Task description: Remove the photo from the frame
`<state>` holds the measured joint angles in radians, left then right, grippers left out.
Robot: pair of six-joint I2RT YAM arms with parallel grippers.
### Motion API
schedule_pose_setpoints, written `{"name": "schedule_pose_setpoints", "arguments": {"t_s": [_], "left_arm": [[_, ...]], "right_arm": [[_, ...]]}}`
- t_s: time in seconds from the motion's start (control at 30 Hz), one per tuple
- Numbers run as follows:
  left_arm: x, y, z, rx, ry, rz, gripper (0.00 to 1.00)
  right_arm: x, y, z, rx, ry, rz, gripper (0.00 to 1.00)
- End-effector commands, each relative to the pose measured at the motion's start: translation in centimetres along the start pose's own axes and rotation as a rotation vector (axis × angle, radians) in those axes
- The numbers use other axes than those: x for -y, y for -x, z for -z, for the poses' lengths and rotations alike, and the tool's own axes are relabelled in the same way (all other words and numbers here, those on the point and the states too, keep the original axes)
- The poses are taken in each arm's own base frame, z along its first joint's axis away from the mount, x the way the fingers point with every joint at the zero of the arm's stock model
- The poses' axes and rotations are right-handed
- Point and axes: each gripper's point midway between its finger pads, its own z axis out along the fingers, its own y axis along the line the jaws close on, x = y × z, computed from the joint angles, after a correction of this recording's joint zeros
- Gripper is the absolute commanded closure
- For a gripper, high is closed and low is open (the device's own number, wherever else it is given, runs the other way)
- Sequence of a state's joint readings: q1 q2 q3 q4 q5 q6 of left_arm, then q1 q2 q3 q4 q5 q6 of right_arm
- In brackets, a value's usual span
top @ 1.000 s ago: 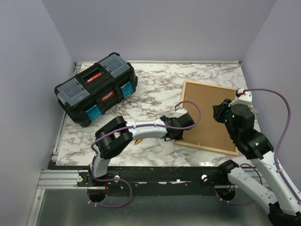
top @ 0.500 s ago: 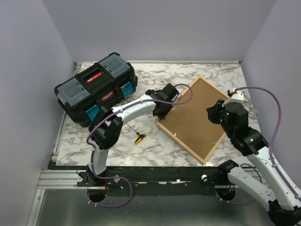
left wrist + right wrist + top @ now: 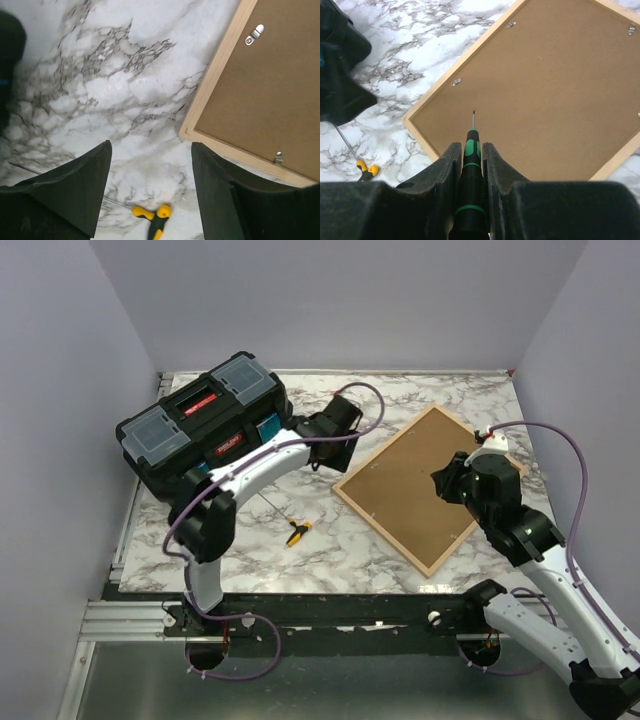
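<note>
one light-wood rectangular frame [image 3: 218, 67] laid face-down on marble surface [image 3: 340, 552] | two screwdrivers: green-black screwdriver [image 3: 468, 215] clamped in right pincer [image 3: 470, 150], yellow-black screwdriver [image 3: 298, 532] laid loose | left pincer [image 3: 151, 150] spread, empty

Marble table [image 3: 350, 545]: frame [image 3: 215, 75], toolbox [image 3: 205, 430], yellow screwdriver [image 3: 298, 532]

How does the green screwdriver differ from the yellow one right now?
The green screwdriver is clamped in the right gripper, tip over the backing board. The yellow screwdriver lies loose on the marble table, apart from the frame. One handle is green-and-black, the other yellow-and-black. The yellow one's shaft looks longer than the green one's exposed shaft. Both shafts are thin metal.
</note>
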<state>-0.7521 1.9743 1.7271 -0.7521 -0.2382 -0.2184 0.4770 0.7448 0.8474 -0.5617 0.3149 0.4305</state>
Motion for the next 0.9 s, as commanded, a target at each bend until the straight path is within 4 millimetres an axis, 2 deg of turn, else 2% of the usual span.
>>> {"name": "schedule_pose_setpoints", "arguments": {"t_s": [0.0, 0.07, 0.13, 0.2, 0.37, 0.53, 0.7, 0.87], "left_arm": [[1.7, -2.2, 4.5, 0.070, -0.144, 0.448, 0.32], [4.4, -4.0, 5.0, 0.044, -0.299, 0.642, 0.28], [6.9, -5.5, 4.9, -0.029, -0.419, 0.822, 0.18], [8.4, -6.8, 4.6, -0.126, -0.429, 0.929, 0.17], [11.5, -7.3, 4.4, -0.144, -0.396, 1.017, 0.13], [11.9, -10.0, 2.4, -0.248, -0.259, 1.243, 0.15], [11.7, -9.6, 0.8, -0.261, -0.160, 1.295, 0.22], [14.4, -9.9, 0.1, -0.296, -0.187, 1.287, 0.27]], "right_arm": [[-0.8, -0.4, -0.3, -0.011, 0.036, -0.008, 0.99], [-0.9, -0.3, -0.3, -0.008, 0.042, -0.011, 0.99], [-1.0, -0.4, -0.4, -0.005, 0.048, -0.012, 0.99], [-1.1, -0.5, -0.6, -0.009, 0.054, -0.013, 0.99], [-1.1, -0.9, -0.7, -0.021, 0.056, -0.011, 0.99], [-0.7, -0.4, -0.1, 0.003, 0.045, -0.009, 0.99], [-0.5, -0.1, 0.1, 0.012, 0.038, -0.002, 0.99], [-0.8, -0.2, -0.1, 0.008, 0.047, -0.003, 0.99]]}}
